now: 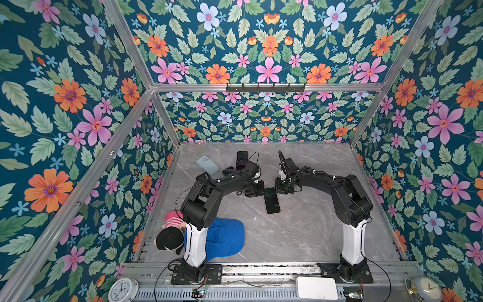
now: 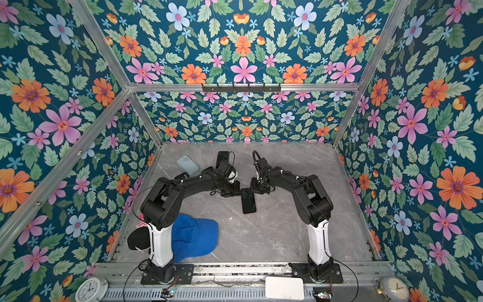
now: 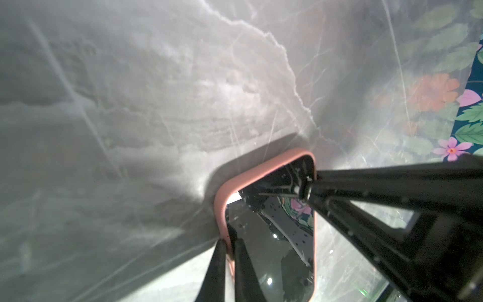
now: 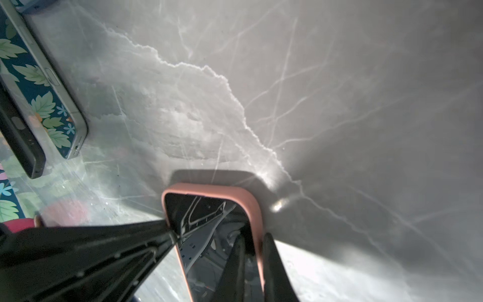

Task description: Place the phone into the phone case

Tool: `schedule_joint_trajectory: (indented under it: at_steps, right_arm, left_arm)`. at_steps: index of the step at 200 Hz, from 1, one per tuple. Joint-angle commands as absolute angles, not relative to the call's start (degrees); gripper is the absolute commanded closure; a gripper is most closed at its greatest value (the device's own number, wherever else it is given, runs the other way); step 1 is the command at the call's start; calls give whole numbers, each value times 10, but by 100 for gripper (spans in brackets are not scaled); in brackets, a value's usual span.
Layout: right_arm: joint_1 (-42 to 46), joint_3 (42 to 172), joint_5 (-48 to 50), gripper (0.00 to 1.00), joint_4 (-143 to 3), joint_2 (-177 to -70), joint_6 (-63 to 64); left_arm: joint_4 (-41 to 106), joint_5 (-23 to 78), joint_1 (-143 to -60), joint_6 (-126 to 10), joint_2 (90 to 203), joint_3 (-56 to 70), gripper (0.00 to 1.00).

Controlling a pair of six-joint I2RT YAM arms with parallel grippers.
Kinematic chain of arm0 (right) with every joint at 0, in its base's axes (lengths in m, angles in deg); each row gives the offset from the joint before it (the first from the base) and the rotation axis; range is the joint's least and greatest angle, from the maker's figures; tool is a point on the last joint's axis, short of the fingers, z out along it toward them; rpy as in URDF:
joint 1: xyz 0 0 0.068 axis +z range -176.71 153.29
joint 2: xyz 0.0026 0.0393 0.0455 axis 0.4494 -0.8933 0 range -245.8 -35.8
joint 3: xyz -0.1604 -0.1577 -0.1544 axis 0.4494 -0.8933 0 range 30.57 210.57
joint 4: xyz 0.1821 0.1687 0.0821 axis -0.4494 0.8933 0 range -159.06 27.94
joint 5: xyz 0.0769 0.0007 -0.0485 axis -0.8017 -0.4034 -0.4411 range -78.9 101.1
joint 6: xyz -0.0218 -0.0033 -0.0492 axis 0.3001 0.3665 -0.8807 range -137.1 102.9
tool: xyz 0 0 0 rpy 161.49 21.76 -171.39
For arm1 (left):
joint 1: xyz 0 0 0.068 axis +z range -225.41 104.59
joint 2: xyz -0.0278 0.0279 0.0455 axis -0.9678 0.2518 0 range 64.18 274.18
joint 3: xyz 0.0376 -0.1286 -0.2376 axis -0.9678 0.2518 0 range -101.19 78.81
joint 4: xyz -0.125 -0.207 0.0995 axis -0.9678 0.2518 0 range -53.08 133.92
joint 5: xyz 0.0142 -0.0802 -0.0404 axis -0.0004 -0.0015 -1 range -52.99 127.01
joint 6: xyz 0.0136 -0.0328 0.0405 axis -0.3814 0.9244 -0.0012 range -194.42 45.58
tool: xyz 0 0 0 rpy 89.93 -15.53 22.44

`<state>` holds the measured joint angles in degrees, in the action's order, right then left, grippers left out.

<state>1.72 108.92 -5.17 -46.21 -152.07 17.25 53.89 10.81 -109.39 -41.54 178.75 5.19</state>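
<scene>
The phone seems seated in the case, whose rim is pinched by left gripper and right gripper; release remains.

Bare marble table open front and right, blue cap and doll crowding front left, pale blue phone case and black phone far left, pink-cased phone centre.

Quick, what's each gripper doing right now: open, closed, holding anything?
Left gripper: closed, pinching the rim of the pink rubbery phone case.
Right gripper: closed, pinching the same case's opposite rim.
</scene>
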Motion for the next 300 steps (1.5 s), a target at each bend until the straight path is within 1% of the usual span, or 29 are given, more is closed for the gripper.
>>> schedule_joint_trajectory:
  at_steps: [1, 10, 27, 56, 63, 86, 138, 154, 189, 195, 198, 262, 300]
  right_arm:
    - [23, 1090, -64, 88, -452, -1528, 169]
    - [23, 1091, -55, 83, -443, -1522, 165]
    - [24, 1083, -36, 68, -430, -1505, 161]
    - [39, 1070, 6, 49, -405, -1471, 154]
    - [48, 1066, 22, 45, -398, -1464, 147]
    - [78, 1054, 73, 38, -381, -1445, 126]
    - [117, 1037, 101, 36, -369, -1432, 97]
    - [126, 1039, 116, 33, -361, -1435, 93]
    - [140, 1065, 143, 27, -337, -1445, 88]
    - [141, 1069, 147, 23, -334, -1447, 88]
    - [142, 1071, 148, 22, -332, -1448, 88]
    - [143, 1098, 145, 16, -329, -1471, 71]
    - [143, 1119, 145, 16, -322, -1492, 69]
  left_arm:
    - [533, 57, -1100, -415, 1780, 55, 90]
    - [534, 60, -1100, -415, 1777, 57, 89]
    - [537, 69, -1099, -414, 1767, 60, 88]
    - [539, 88, -1090, -409, 1737, 74, 80]
    - [540, 93, -1088, -409, 1727, 79, 78]
    - [548, 110, -1081, -411, 1699, 93, 66]
    - [550, 131, -1065, -408, 1654, 140, 44]
    - [550, 133, -1063, -408, 1644, 149, 38]
    - [555, 138, -1053, -410, 1628, 164, 33]
    - [556, 138, -1051, -411, 1626, 167, 32]
    - [556, 138, -1049, -411, 1626, 168, 31]
    - [550, 139, -1042, -406, 1618, 188, 15]
    - [553, 141, -1042, -402, 1614, 191, 14]
